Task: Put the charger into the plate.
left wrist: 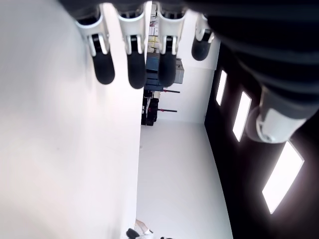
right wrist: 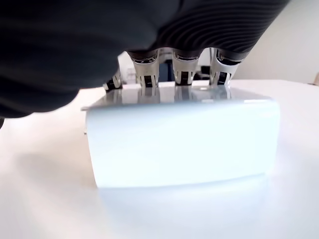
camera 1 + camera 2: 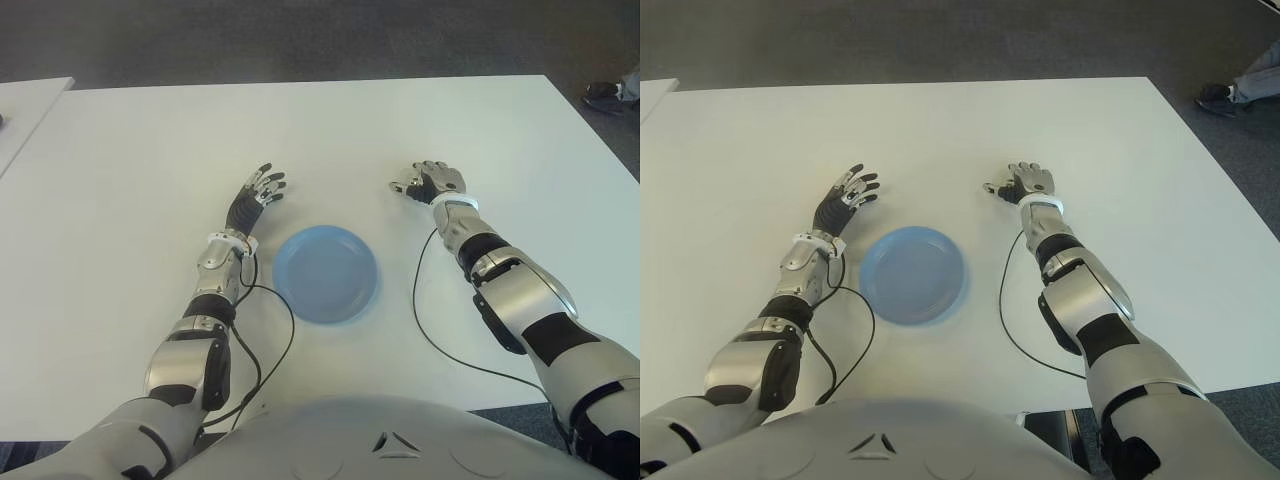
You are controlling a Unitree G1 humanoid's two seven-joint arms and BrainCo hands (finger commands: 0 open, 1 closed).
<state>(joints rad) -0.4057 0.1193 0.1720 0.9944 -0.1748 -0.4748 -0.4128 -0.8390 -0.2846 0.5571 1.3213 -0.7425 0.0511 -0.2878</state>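
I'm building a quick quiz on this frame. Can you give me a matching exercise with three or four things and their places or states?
Things:
1. charger
2. plate
3. left hand
4. right hand

Places or states:
A. blue, nothing in it, between the two arms
B. fingers spread, holding nothing
C. white block on the table under a hand's fingers
D. open over the charger, to the right of the plate

Pairs: 1-C, 2-A, 3-B, 4-D

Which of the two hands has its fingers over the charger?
The right hand: its fingers are open over the white charger. The left hand is spread and holds nothing.
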